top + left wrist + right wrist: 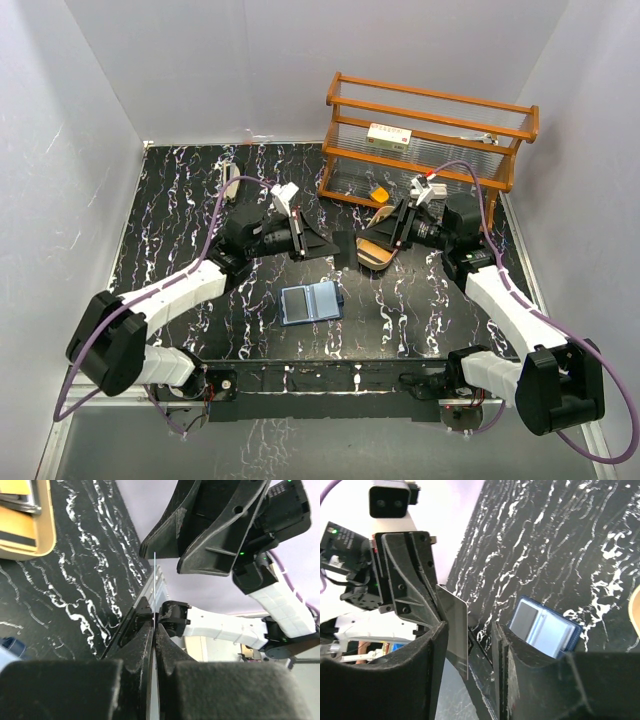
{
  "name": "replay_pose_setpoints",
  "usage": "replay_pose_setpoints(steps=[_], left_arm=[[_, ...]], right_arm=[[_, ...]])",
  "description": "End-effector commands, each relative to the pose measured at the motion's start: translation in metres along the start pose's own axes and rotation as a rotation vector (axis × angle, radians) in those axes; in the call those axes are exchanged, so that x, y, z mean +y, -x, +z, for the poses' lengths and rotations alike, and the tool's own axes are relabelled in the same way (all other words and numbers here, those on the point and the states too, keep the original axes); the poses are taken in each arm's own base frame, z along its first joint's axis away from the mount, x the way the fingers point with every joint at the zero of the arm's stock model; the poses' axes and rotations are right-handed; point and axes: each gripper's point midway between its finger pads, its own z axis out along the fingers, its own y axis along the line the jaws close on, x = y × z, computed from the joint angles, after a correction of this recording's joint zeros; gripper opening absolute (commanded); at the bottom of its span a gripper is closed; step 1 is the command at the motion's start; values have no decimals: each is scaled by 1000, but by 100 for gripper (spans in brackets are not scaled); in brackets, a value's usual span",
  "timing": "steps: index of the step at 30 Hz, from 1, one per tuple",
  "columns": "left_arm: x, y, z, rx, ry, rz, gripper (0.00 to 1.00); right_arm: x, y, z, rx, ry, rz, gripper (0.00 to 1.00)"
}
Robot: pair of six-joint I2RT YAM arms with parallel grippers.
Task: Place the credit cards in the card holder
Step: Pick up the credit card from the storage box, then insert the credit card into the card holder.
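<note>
**Friend:** What was closest to the arms?

**Me:** I saw the card holder (310, 302). It lay open and flat on the black table (180, 220), near the middle, just past the arm bases. Its pale inside faced up. No claw touched it.

**Friend:** And what were your claws doing?

**Me:** A bit farther back, both claws met tip to tip above the table. My left claw (152, 617) was pinched tight on a credit card (454, 630). The card stood on its edge. From the left wrist camera it looked as thin as a line.

**Friend:** Did the right claw hold it too?

**Me:** My right claw (470, 630) was partly open. Its two fingers sat one on each side of that same card. I saw a gap on one side. On the other side I could not tell if the finger touched the card.

**Friend:** What was behind them?

**Me:** A gold tray (380, 262) sat on the table under my right claw. Past that, at the far right, stood a wooden rack (430, 100) with a small pale box (390, 135) on its shelf.
</note>
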Motion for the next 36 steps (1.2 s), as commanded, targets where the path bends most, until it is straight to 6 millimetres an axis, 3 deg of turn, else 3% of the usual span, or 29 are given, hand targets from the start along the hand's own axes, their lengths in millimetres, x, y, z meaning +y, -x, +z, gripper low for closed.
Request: replay_pose_setpoints(steps=[1,13,23,36], left_arm=[[18,-12,-15,6,91,49,0],[89,-56,-52,62,360,-34,0],[118,-73,-69,86,395,-127,0],[145,-88,-81,108,407,-186,0]], right_arm=[[-23,-6,-2,2,-101,-42,40],[-90,-49,-4,70,-379,47,40],[-83,-91,35,186,-477,-69,39],[-101,-132,72,316,-572,-154,35]])
